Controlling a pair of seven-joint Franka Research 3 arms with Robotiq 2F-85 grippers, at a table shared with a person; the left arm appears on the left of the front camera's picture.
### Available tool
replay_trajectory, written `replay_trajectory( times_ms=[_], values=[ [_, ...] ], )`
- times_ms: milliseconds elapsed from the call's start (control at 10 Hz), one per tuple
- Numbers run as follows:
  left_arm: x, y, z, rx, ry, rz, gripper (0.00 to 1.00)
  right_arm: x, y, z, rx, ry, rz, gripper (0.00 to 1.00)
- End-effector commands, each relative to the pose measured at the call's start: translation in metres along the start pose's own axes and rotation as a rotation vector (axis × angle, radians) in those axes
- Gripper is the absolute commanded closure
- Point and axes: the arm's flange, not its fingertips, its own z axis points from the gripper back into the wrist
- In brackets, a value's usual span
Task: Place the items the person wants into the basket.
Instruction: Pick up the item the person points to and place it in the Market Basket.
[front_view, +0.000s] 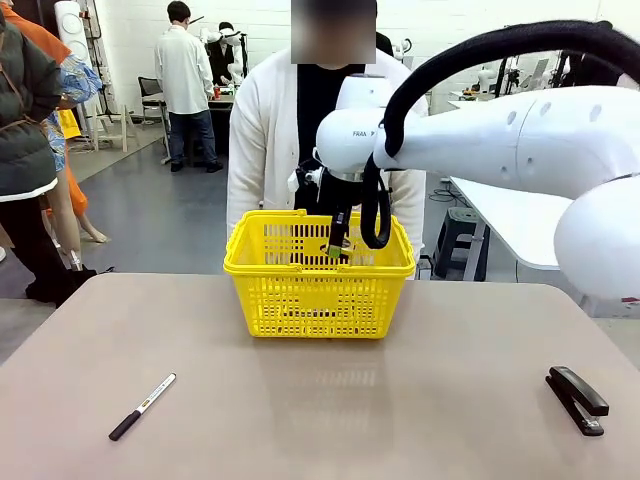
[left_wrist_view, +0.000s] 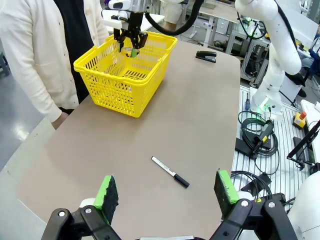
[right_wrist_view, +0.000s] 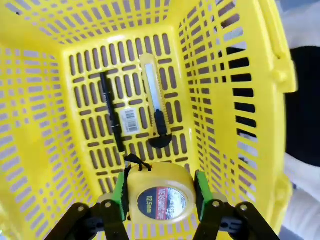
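Over the basket (right_wrist_view: 235, 75), the right gripper (right_wrist_view: 159, 192) clamps the tape measure (right_wrist_view: 159, 197). Dropped from here, it might strike the utility knife (right_wrist_view: 156, 107). Left gripper (left_wrist_view: 167, 192) hangs open.

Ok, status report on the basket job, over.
Right pincer shut on tape measure, above basket floor. Left pincer open, idle over table. Pen and knife already in basket. Nothing in the way.

basket (front_view: 320, 290): stood at the table's (front_view: 320, 410) far middle, before the person (front_view: 270, 130).
pen (right_wrist_view: 112, 112) and utility knife (right_wrist_view: 155, 105): lay side by side on the basket floor.
tape measure (right_wrist_view: 159, 199): hung above them, between the right gripper's (right_wrist_view: 159, 197) fingers.
marker (front_view: 142, 406): near left.
stapler (front_view: 577, 399): near right.
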Motion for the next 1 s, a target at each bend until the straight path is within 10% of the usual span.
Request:
replay_trajectory(
  times_ms=[0, 900],
  values=[
    [-0.001, 0.001, 0.001, -0.002, -0.021, -0.023, 0.00, 0.021, -0.015, -0.006, 0.049, 0.018, 0.019, 0.37],
    [-0.001, 0.001, 0.001, -0.002, -0.021, -0.023, 0.00, 0.013, 0.000, -0.056, 0.095, 0.124, 0.035, 0.37]
  ],
)
